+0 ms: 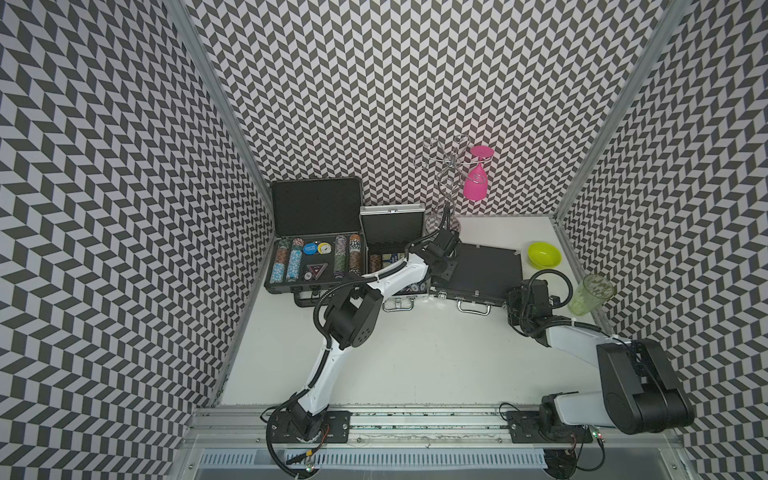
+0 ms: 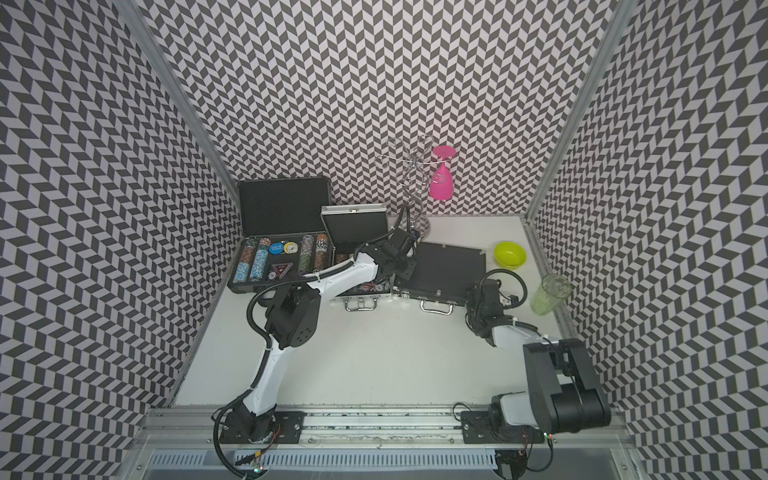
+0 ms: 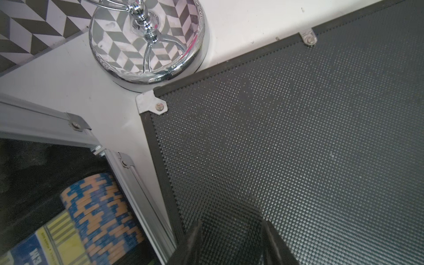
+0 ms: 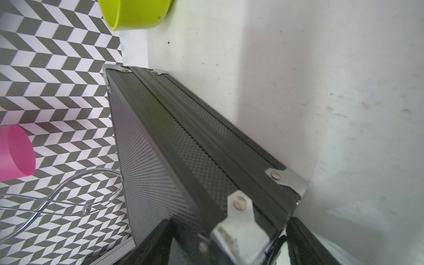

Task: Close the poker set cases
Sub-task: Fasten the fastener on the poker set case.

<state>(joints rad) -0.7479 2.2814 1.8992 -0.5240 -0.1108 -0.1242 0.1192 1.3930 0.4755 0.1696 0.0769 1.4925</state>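
Three poker cases stand in a row at the back. The large black case (image 1: 316, 208) at the left is open, with its lid upright and rows of chips in the base. The silver case (image 1: 392, 226) in the middle is open too; its rim (image 3: 128, 179) and blue-orange chips (image 3: 101, 211) show in the left wrist view. The right black case (image 1: 486, 270) lies with its lid down. My left gripper (image 3: 230, 231) is partly shut, its fingers apart over that lid near its back left corner. My right gripper (image 4: 229, 234) is open and straddles the case's front right corner (image 4: 241, 206).
A chrome glass rack (image 1: 446, 166) stands behind the cases, its round base (image 3: 146, 46) beside the black case's corner, and a pink glass (image 1: 476, 183) hangs from it. A lime bowl (image 1: 544, 254) and a green tumbler (image 1: 590, 293) sit at the right, near the wall.
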